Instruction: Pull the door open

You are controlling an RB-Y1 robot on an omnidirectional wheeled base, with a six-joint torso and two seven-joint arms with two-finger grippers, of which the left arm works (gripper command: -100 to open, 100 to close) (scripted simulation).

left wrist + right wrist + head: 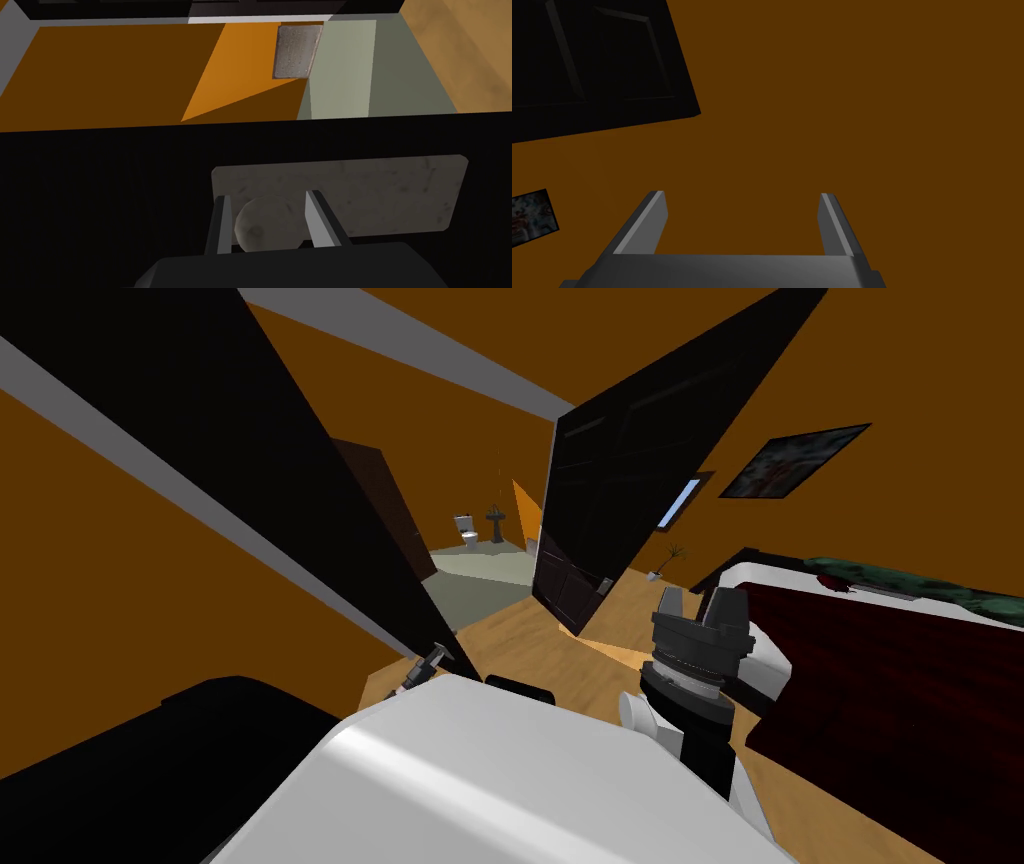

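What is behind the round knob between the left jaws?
A grey plate lies behind the knob, flat on the black door. The knob itself hides where it joins the plate.

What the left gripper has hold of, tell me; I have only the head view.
Observer: The left gripper is shut on a round grey knob, one finger against each side; the knob sits on a grey plate on the black door.
Operator: Now report the right gripper's fingers.
Observer: The right gripper is open, with nothing between its fingers.
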